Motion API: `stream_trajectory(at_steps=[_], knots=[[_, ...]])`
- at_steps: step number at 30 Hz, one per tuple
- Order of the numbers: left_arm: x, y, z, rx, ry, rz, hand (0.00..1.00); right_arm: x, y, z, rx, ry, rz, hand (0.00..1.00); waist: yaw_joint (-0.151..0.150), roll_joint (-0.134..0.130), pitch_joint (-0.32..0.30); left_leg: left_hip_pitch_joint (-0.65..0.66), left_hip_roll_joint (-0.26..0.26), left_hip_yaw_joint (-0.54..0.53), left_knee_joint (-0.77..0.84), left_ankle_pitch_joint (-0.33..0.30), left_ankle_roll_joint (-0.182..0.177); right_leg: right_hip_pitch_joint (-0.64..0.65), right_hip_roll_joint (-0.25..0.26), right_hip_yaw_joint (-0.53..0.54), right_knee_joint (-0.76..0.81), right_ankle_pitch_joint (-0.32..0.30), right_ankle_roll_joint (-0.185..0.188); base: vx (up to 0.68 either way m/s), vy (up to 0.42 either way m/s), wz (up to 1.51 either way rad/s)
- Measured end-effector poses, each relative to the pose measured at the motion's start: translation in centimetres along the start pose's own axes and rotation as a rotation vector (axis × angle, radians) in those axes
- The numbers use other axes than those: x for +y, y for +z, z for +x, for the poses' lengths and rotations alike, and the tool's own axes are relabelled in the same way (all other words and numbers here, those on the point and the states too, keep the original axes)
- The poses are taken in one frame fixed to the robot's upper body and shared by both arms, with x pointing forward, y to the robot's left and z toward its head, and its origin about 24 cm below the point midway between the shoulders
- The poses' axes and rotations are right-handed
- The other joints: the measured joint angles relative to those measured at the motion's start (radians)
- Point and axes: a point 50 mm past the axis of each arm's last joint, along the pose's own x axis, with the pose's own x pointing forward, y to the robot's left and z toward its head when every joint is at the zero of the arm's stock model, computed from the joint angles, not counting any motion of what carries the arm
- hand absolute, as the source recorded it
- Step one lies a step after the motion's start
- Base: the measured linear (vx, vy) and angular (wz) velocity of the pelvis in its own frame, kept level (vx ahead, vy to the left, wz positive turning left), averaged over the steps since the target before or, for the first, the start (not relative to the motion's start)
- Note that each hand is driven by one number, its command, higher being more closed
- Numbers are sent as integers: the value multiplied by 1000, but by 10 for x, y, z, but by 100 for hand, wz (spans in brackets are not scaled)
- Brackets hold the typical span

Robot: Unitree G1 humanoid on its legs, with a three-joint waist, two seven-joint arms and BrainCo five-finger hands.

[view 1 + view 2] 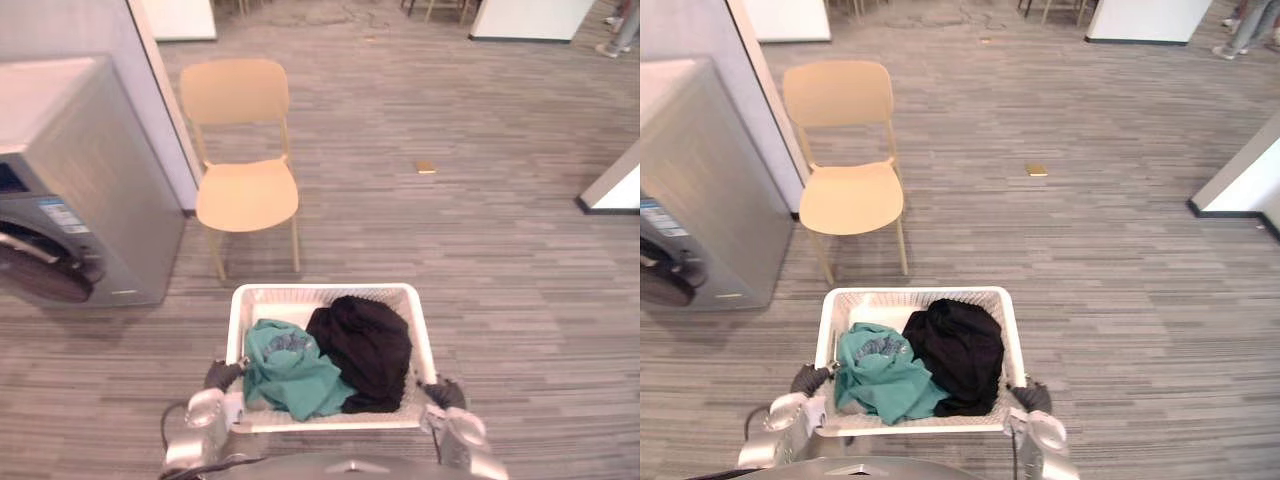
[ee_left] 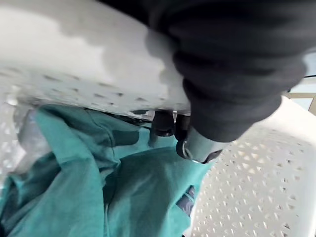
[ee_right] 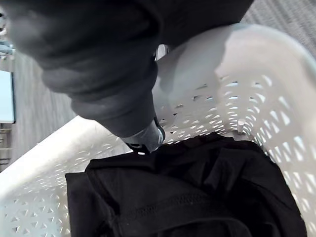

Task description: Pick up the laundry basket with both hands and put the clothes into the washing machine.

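The grey striped floor (image 1: 480,260) bore a tan chair (image 1: 247,195) just beside the washer (image 1: 80,180); a small tan scrap (image 1: 427,167) lay well apart from both.

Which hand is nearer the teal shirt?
Left. The left hand holds the left rim of the basket, beside the teal shirt; the right hand holds the right rim, beyond the black garment.
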Motion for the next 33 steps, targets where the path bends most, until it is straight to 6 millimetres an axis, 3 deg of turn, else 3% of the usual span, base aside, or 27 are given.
stream_trajectory(at_steps=[1,2,3,4,5,7,8,9,11,12,13,14,15,17,18,20,22,24,26,28,29,30,31,32,33], knots=[[-9,-1,1,9,-30,20,100,-9,-2,-1,3,-21,-12,100,-13,-1,-8,21,-79,-7,-27,-39,19,-19,-19,0,118,119,-18,519,558,79],[-10,-6,1,31,-32,30,100,-14,-9,-2,29,-31,-22,100,-31,-8,-10,74,-123,22,-57,-118,73,-69,-41,7,278,283,-44,534,509,93],[-7,-8,2,45,-19,33,100,-13,-12,-2,41,-30,-23,100,-33,-10,-11,94,-146,19,-69,-136,88,-112,-39,26,373,300,-49,590,353,71],[-4,-3,4,35,-14,40,100,-7,-9,1,39,-13,-28,100,-33,-13,-7,145,-166,20,-104,-154,95,-223,-18,46,531,246,-48,542,257,17],[3,-5,4,45,11,32,100,0,-7,2,32,15,-43,100,-23,6,16,247,-177,22,-173,-164,89,-302,17,34,613,165,-66,498,249,-7],[9,-15,0,72,32,29,100,3,-12,0,50,31,-56,100,-19,35,46,422,-179,23,-291,-181,87,-381,70,-25,639,42,-110,430,195,-21],[11,-20,-3,85,38,27,100,2,-14,-4,45,40,-57,100,-21,65,60,508,-175,27,-344,-191,81,-440,95,-74,599,-10,-112,426,131,-12],[11,-20,-4,83,42,24,100,5,-9,-7,12,53,-52,100,-23,73,68,550,-176,33,-366,-199,76,-473,96,-106,556,-29,-108,423,50,-6],[11,-13,-7,46,41,16,100,10,5,-11,-55,73,-40,100,-31,77,75,616,-169,47,-393,-228,53,-530,95,-193,297,-28,-102,433,-44,7],[10,-6,-7,12,35,15,100,10,5,-15,-60,73,-36,100,-32,80,67,645,-168,53,-395,-252,31,-526,95,-230,52,39,-110,551,-114,42],[9,-4,-9,0,30,19,100,6,-1,-19,-46,62,-35,100,-39,59,50,671,-169,31,-395,-277,5,-508,104,-221,-12,191,-152,412,-88,41],[6,-6,-9,8,25,10,100,3,-2,-20,-42,55,-42,100,-39,65,46,682,-154,23,-394,-286,-9,-506,119,-225,6,179,-167,545,-104,22],[2,-9,-11,15,19,-5,100,2,4,-20,-60,47,-49,100,-35,91,36,689,-126,30,-364,-287,-21,-502,139,-230,31,125,-172,508,-110,6],[-3,-12,-11,24,13,-29,100,0,15,-24,-112,49,-55,100,-54,100,58,638,-78,24,-158,-286,-20,-458,144,-265,61,66,-185,529,-143,21],[-5,-16,-13,34,11,-58,100,-6,21,-29,-141,44,-70,100,-53,114,77,553,-11,-1,122,-213,-14,-386,163,-287,65,21,-202,425,-114,16],[-9,-22,-19,42,3,-86,100,-11,31,-35,-187,41,-88,100,-29,120,89,439,53,-39,404,-127,-10,-309,181,-289,55,-20,-209,429,-50,-9],[-12,-21,-22,32,-3,-111,100,-11,41,-41,-237,47,-94,100,-15,124,83,358,78,-29,460,-141,6,-230,183,-295,-6,-31,-201,386,39,-3],[-12,-15,-23,-2,-4,-127,100,-6,49,-43,-274,67,-93,100,4,122,82,329,105,-5,341,-151,23,-194,178,-282,-51,-26,-192,356,110,-16],[-7,-10,-24,-22,11,-145,100,1,56,-44,-304,90,-93,100,16,120,81,336,135,-6,150,-150,23,-170,167,-264,-65,-21,-184,275,144,-26],[-4,-12,-25,-21,27,-172,100,9,63,-42,-327,119,-105,100,21,113,74,392,137,-42,-137,-116,14,-169,132,-233,-53,-20,-174,223,231,-37],[-4,-13,-25,-17,27,-189,100,10,66,-41,-337,124,-116,100,22,115,64,417,131,-67,-256,-71,6,-171,111,-213,-49,-23,-136,242,304,-41],[-4,-14,-26,-17,26,-193,100,10,68,-41,-341,124,-125,100,23,116,59,425,128,-78,-296,-35,-13,-172,101,-203,-50,-30,-115,281,465,-38],[-6,-15,-26,-13,24,-203,100,11,70,-40,-352,119,-146,100,24,131,46,435,125,-85,-364,50,-61,-173,86,-181,-53,-39,-68,279,596,-33],[-8,-19,-28,-1,24,-213,100,10,71,-38,-351,115,-156,100,18,150,22,448,123,-75,-405,59,-143,-177,74,-161,-62,-46,-19,267,649,-26],[-6,-20,-28,3,26,-206,100,12,68,-35,-335,119,-154,100,12,138,8,464,106,-67,-421,20,-178,-178,51,-157,-70,-45,0,194,579,-1]])
